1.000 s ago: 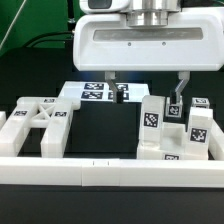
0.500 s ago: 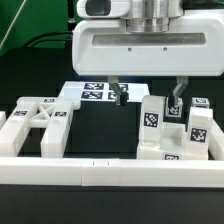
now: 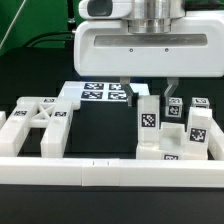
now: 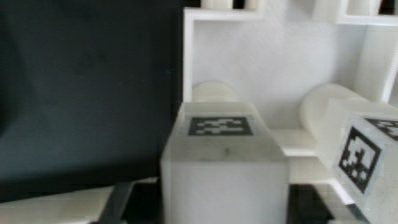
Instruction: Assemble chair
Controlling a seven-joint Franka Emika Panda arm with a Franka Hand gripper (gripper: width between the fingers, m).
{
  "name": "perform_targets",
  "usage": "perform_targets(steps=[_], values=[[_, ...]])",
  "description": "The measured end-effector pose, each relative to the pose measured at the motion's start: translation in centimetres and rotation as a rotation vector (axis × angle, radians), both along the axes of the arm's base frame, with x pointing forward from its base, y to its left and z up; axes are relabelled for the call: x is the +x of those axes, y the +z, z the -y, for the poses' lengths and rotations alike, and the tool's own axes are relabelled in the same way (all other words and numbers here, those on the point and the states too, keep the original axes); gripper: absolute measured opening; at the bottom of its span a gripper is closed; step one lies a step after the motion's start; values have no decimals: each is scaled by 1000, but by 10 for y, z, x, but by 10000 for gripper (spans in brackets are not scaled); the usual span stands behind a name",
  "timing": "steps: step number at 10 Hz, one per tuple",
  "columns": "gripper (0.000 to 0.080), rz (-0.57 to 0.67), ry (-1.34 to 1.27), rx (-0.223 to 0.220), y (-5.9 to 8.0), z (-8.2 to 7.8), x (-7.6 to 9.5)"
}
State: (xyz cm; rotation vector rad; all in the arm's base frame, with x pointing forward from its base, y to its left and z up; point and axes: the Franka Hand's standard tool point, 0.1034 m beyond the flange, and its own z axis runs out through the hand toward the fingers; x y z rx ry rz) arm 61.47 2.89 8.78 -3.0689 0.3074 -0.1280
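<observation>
An upright white chair piece (image 3: 150, 118) with a square tag stands among other chair parts on the exterior view's right. My gripper (image 3: 149, 97) is shut on its top end, one finger (image 3: 125, 91) on each side. The wrist view shows the same tagged piece (image 4: 222, 150) filling the space between the dark fingers (image 4: 135, 200), and my gripper (image 4: 222, 205) presses on both its flanks. A second tagged chair part (image 4: 365, 140) stands right beside it. A flat open-frame chair piece (image 3: 35, 125) with several tags lies on the exterior view's left.
More tagged white blocks (image 3: 198, 122) crowd close to the held piece on the exterior view's right. The marker board (image 3: 93, 93) lies flat behind the black mat. A long white border rail (image 3: 110, 173) runs along the front, with another rail (image 3: 8, 135) at the left side.
The fingers stood wide apart a second ago and have come together onto the upright piece. The piece has shifted slightly to the left, and the other parts have not shifted.
</observation>
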Motion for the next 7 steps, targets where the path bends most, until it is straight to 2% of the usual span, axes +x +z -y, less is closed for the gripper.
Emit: perform_targets(steps=[2, 7], values=[[285, 6, -201, 17, 0, -4, 1], [286, 6, -717, 99, -2, -12, 4]])
